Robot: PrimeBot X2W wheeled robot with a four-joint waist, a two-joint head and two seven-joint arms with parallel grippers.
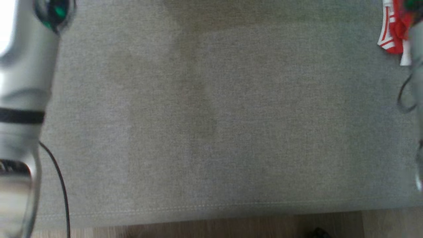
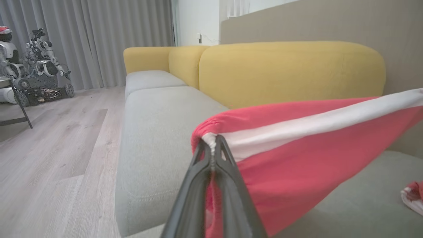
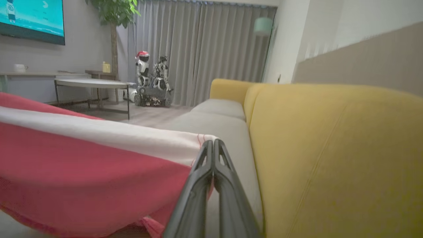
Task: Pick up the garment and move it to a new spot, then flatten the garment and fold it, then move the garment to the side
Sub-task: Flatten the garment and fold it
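My left gripper (image 2: 213, 142) and right gripper (image 3: 213, 144) clamp opposite ends of the red-and-white garment (image 2: 297, 162) above the grey sofa seat (image 1: 211, 115); laying it flat likely comes next.

Head view: close, straight down on sofa seat (image 1: 211, 115) — wrist views face along it, sharing yellow backrest (image 2: 290, 72).

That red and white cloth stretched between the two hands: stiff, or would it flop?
Probably floppy: the garment droops below its top edge between the left hand and right hand, bunching at the left pinch. Likely light, since two closed fingertip pinches carry it.
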